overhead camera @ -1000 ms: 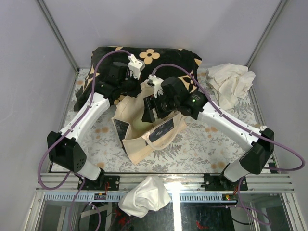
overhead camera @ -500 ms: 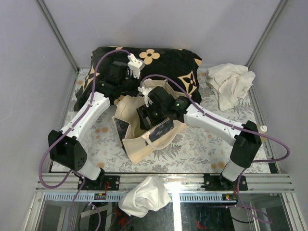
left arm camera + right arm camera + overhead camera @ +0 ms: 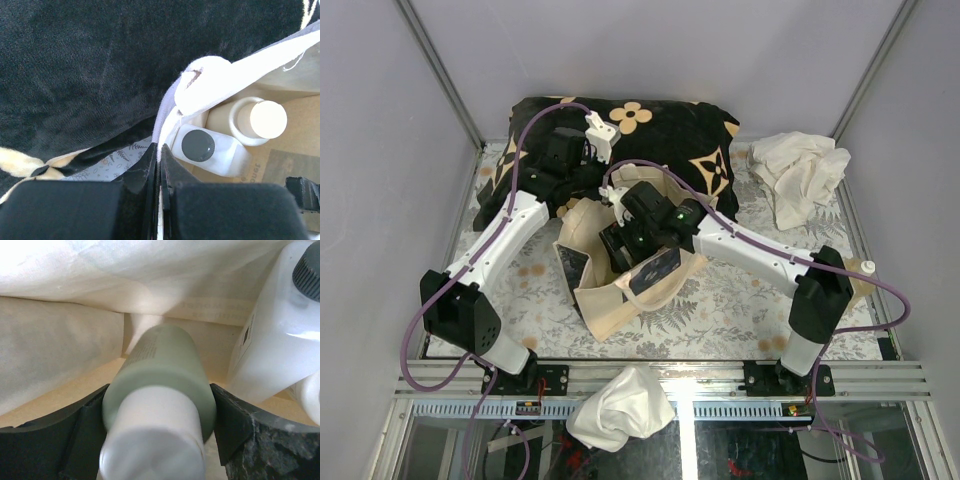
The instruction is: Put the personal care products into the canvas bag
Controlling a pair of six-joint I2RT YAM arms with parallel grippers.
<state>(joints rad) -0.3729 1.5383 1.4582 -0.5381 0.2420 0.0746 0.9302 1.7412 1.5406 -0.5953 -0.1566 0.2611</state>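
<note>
Canvas, cream and limp, formed the canvas bag, which stood open on the tabletop under a leaf-printed cover. A plush black cushion with tan flowers lay behind it and a crumpled white cloth to the right. Plain grey walls closed in the space.

Inside the bag stood a squarish white bottle with a ribbed dark cap, touching a round cream bottle with a smooth beige cap.

The left end effector was pinched tight on the bag's thin rim. The right end effector, reaching down into the bag, had its fingers against both sides of a smooth, cylindrical pale green bottle with a white cap.
</note>
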